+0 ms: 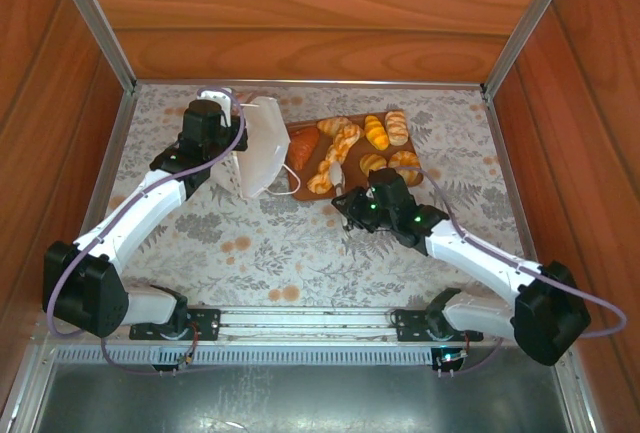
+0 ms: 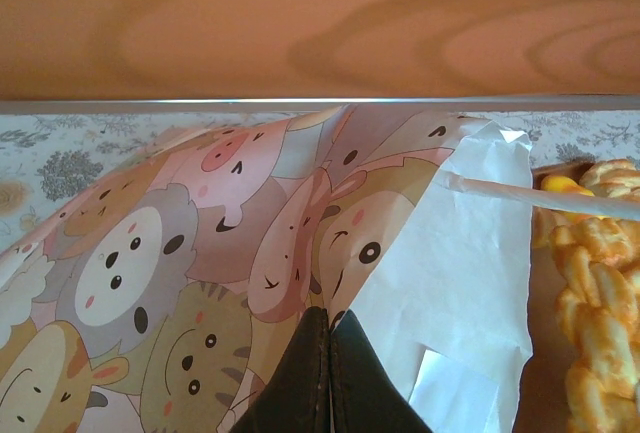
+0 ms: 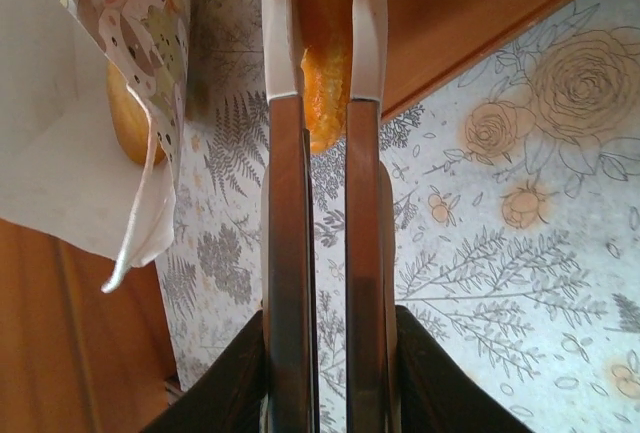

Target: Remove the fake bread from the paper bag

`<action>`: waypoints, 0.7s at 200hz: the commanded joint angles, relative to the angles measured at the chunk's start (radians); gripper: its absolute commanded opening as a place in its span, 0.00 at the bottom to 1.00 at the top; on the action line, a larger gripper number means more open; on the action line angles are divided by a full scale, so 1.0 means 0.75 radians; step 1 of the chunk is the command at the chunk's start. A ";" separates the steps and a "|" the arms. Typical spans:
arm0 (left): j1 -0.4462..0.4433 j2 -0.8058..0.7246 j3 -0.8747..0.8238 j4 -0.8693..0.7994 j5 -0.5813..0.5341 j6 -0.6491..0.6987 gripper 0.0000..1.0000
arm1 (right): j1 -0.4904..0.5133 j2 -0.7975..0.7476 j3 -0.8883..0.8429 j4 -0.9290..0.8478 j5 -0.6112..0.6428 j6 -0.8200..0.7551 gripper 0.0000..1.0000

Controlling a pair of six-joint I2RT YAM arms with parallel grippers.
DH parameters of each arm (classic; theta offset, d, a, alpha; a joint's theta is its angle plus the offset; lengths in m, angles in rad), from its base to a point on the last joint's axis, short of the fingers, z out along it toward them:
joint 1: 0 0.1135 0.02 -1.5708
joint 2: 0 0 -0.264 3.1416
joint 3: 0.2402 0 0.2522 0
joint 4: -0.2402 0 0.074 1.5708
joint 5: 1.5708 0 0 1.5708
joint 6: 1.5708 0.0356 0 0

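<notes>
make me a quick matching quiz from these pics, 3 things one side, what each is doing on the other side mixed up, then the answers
Things
1. left gripper
2. tongs
3. braided bread

States
A. lying on the brown board
B. pinched shut on the paper bag
C. clamping an orange bread

Pairs: 1-B, 2-C, 3-A

Left wrist: paper bag [image 2: 180, 253] is running off the left and bottom edges, braid [image 2: 595, 293] is getting cropped at right. Right wrist: bread [image 3: 325, 63] in the tongs [image 3: 290, 253] is getting cut by the top edge; 1 loaf [image 3: 128, 123] is half hidden inside the bag.
</notes>
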 commanded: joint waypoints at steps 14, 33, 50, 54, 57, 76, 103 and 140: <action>-0.001 -0.032 -0.031 0.012 0.015 0.022 0.00 | -0.010 0.079 -0.011 0.220 0.008 0.068 0.26; -0.001 -0.034 -0.034 0.009 0.018 0.026 0.00 | -0.010 0.140 0.011 0.237 -0.006 0.070 0.27; -0.002 -0.034 -0.036 0.011 0.019 0.030 0.00 | -0.010 0.188 0.020 0.263 -0.013 0.078 0.27; 0.000 -0.034 -0.037 0.009 0.021 0.032 0.00 | -0.010 0.199 0.023 0.269 -0.017 0.081 0.27; 0.001 -0.034 -0.038 0.008 0.019 0.033 0.00 | -0.010 0.206 0.024 0.274 -0.020 0.083 0.27; 0.002 -0.034 -0.038 0.008 0.016 0.042 0.00 | -0.010 0.241 0.034 0.288 -0.030 0.092 0.27; 0.003 -0.036 -0.045 0.013 0.018 0.043 0.00 | -0.008 0.282 0.034 0.318 -0.042 0.105 0.29; 0.004 -0.037 -0.052 0.019 0.023 0.039 0.00 | -0.006 0.341 0.034 0.359 -0.070 0.124 0.31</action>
